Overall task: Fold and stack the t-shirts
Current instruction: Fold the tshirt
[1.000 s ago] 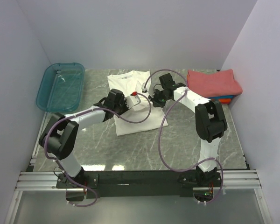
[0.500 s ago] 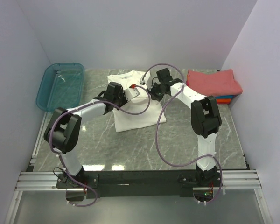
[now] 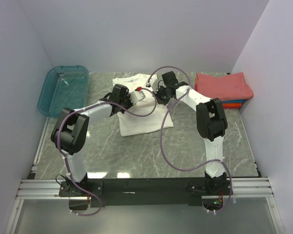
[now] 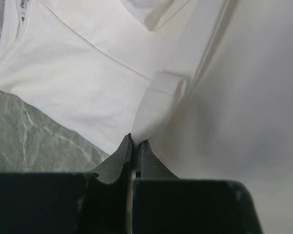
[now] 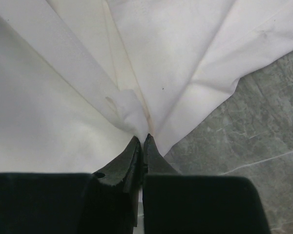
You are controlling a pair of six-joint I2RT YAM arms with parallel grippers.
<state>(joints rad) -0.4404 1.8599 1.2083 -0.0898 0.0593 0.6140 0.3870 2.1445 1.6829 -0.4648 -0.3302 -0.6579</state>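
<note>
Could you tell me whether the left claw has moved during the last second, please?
Yes: the left claw, pinching the white short-sleeved t-shirt, has shifted toward the far wall, judged against the fixed teal plastic bin.

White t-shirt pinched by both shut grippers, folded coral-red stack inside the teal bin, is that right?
No: the coral-red stack sits on the table at far right, outside the teal bin, per the top external view. The left gripper and right gripper do pinch the white t-shirt, shut.
</note>
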